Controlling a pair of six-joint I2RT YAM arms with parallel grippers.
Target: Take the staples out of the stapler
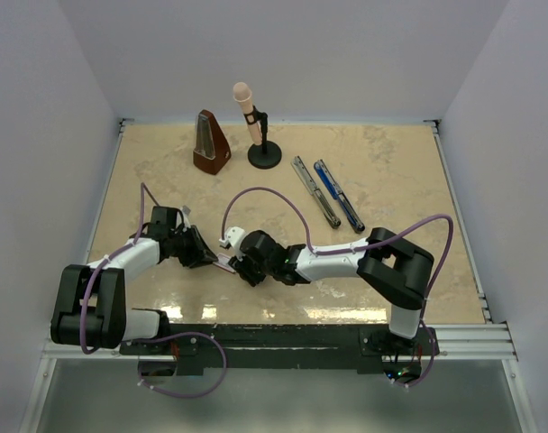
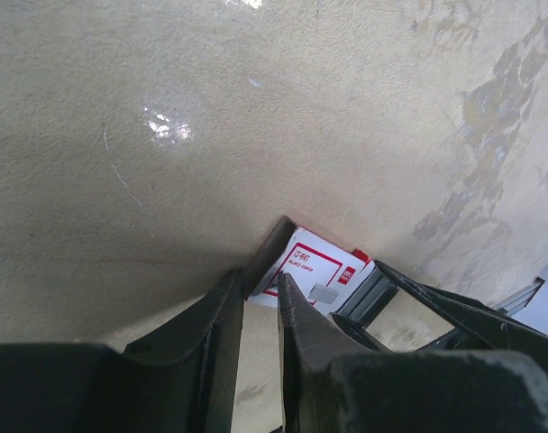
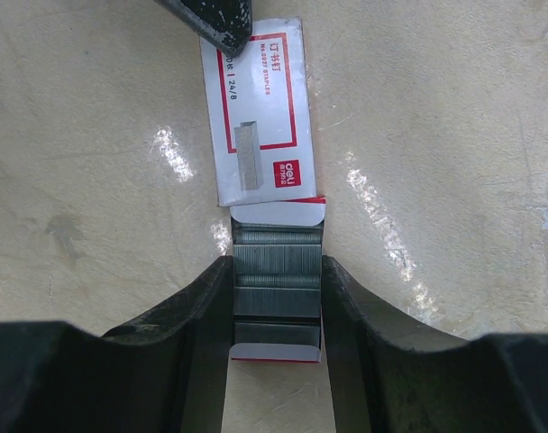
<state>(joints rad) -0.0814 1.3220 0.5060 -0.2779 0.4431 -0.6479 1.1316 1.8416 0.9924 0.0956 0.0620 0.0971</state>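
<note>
The stapler lies apart from both arms at the back right, its silvery rail (image 1: 315, 190) beside the blue-and-black body (image 1: 339, 195). Near the table's front, both grippers meet at a small white box with red print (image 3: 256, 108). My right gripper (image 3: 276, 266) is shut on the box's inner tray, a finger on each side. Silvery-grey ribbed staples (image 3: 276, 293) fill that tray, which is pulled partly out of the sleeve. My left gripper (image 2: 259, 275) pinches the sleeve's far end (image 2: 310, 266), and one of its fingertips (image 3: 211, 23) shows on the sleeve's corner.
A brown pyramid metronome (image 1: 211, 142) and a pink microphone on a black stand (image 1: 256, 122) stand at the back, left of the stapler. Purple cables loop over both arms. White walls close in the beige tabletop (image 1: 391, 171).
</note>
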